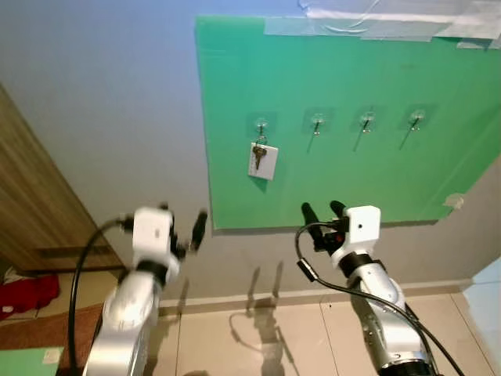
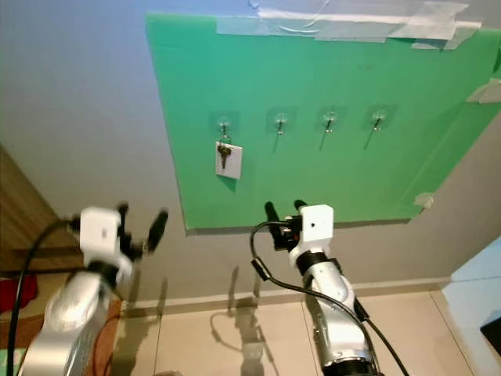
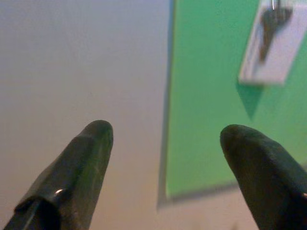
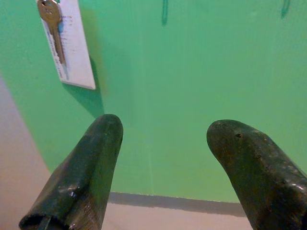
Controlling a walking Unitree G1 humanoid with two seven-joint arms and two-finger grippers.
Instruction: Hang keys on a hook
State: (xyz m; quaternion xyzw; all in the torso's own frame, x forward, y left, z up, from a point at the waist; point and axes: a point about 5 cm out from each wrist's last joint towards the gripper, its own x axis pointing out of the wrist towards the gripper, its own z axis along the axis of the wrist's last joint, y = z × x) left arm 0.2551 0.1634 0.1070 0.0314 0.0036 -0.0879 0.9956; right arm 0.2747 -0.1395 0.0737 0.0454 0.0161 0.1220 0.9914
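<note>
A green board (image 1: pixel 352 172) is taped to the grey wall and carries a row of clear hooks. On the leftmost hook (image 1: pixel 261 124) hangs a brass key (image 1: pixel 259 154) with a white tag (image 1: pixel 264 164). The other three hooks (image 1: pixel 366 119) are bare. My left gripper (image 1: pixel 184 223) is raised below and left of the board's lower corner, open and empty; its wrist view has the key (image 3: pixel 271 21) ahead, past the fingers. My right gripper (image 1: pixel 322 208) is open and empty just under the board's lower edge, right of the key (image 4: pixel 52 21).
A wooden door panel (image 1: pixel 31 196) stands at the left, with a red cloth (image 1: pixel 27 291) on the floor beside it. Beige floor tiles (image 1: pixel 258 337) meet a white skirting board below the wall. A light blue surface (image 1: pixel 485 294) juts in at the right.
</note>
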